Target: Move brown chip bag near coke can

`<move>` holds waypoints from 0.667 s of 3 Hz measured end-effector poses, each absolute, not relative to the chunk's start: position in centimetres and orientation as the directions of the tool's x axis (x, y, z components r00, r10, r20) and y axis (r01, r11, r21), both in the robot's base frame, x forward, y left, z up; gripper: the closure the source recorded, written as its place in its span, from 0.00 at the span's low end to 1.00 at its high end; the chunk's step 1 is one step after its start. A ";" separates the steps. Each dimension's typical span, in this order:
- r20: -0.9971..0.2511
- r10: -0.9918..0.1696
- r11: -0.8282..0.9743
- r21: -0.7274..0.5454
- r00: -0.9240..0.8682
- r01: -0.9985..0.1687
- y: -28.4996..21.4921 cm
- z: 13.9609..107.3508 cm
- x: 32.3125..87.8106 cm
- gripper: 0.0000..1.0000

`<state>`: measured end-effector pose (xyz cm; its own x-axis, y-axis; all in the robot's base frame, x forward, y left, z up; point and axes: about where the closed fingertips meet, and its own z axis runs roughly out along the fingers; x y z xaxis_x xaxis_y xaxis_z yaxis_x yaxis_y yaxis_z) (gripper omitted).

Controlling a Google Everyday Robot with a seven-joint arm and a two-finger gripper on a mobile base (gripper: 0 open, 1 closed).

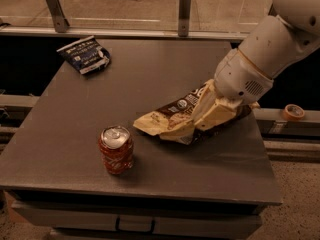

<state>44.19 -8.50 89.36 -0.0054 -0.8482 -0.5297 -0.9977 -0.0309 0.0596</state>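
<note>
Camera view | gripper (201, 118) over table (165, 69) right | fingers (220, 114) clamped on brown chip bag (162, 123) | coke can (116, 149) nearby, not touching

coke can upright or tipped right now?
Upright: the can stands on its base, silver top facing up. The gripper is to its right, clamped on the chip bag.
</note>
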 end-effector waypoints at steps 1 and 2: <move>-0.533 -0.846 -0.045 0.124 -0.029 -0.991 -7.9 88.2 41.7 0.82; -0.544 -0.838 -0.064 0.181 -0.046 -0.981 -6.6 87.2 40.0 0.59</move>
<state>39.95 -6.64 87.21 -0.0458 -0.8378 -0.5440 -0.9814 -0.0639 0.1810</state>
